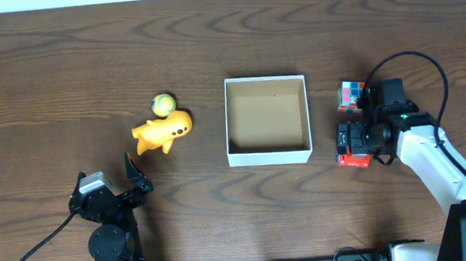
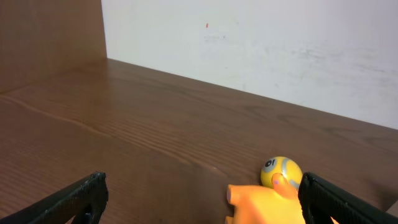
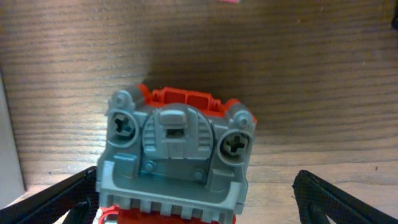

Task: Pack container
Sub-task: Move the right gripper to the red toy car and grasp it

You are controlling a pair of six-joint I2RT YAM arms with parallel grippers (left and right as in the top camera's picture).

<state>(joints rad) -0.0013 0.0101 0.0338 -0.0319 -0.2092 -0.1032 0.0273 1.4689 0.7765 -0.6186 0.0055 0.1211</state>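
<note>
The container [image 1: 269,155], a square white box with a brown inside, stands open and holds nothing at the table's middle. My right gripper [image 1: 356,137] is open just right of it, its fingers on either side of a red and grey toy [image 1: 352,161]. In the right wrist view the toy [image 3: 177,149] fills the space between the jaws [image 3: 199,208]; the right finger is apart from it. My left gripper [image 1: 135,174] is open near the front left. It shows open in the left wrist view [image 2: 205,208], with an orange toy animal [image 2: 267,202] ahead of it.
A yellow-green ball [image 1: 162,104] touches the orange toy animal [image 1: 164,132] left of the container; the ball also shows in the left wrist view [image 2: 281,172]. A multicoloured cube [image 1: 349,95] lies behind the red toy. The container's white wall [image 3: 9,137] is at the right wrist view's left edge.
</note>
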